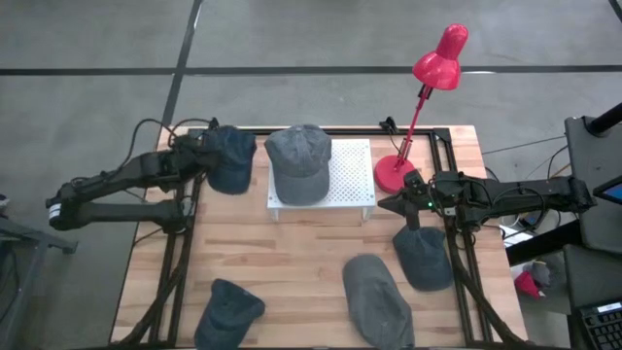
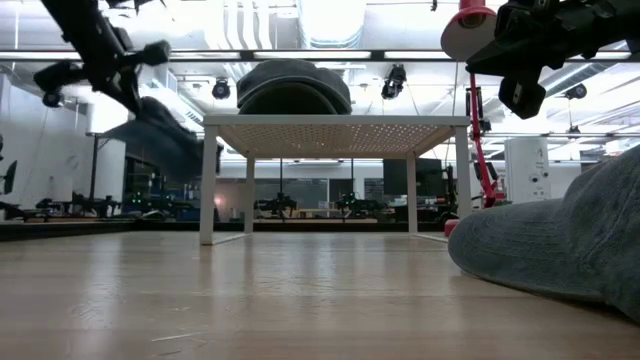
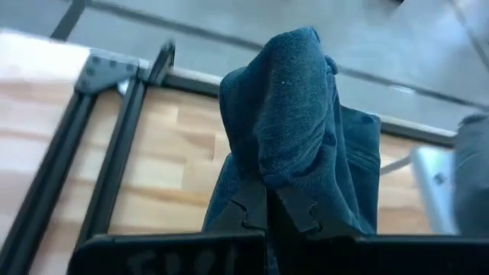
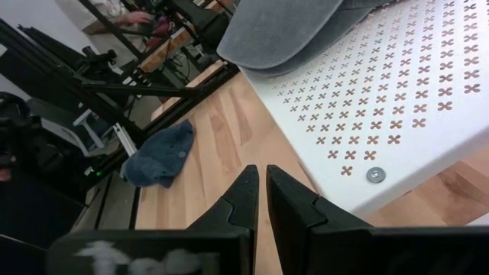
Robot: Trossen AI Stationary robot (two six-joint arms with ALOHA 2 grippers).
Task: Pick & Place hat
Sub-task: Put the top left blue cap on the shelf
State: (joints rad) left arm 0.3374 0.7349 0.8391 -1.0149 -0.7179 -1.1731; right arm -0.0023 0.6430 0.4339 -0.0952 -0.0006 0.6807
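Hat (image 1: pixel 230 156) of dark blue cloth hangs pinched in our left hand (image 3: pixel 269 206), lifted off the desk (image 1: pixel 292 248) just beside the white perforated stand (image 1: pixel 352 180), which carries a grey cap (image 1: pixel 299 160). Our right hand (image 4: pixel 262 187) hovers closed and empty near the red lamp (image 1: pixel 428 92).

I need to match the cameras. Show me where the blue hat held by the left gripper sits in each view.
High view: blue hat at the table's back left, beside the white stand, in the left gripper.
Low view: hanging at upper left, left of the stand.
Left wrist view: centre, pinched between the fingers.
Right wrist view: not in sight.
Shared landmark: the white stand.
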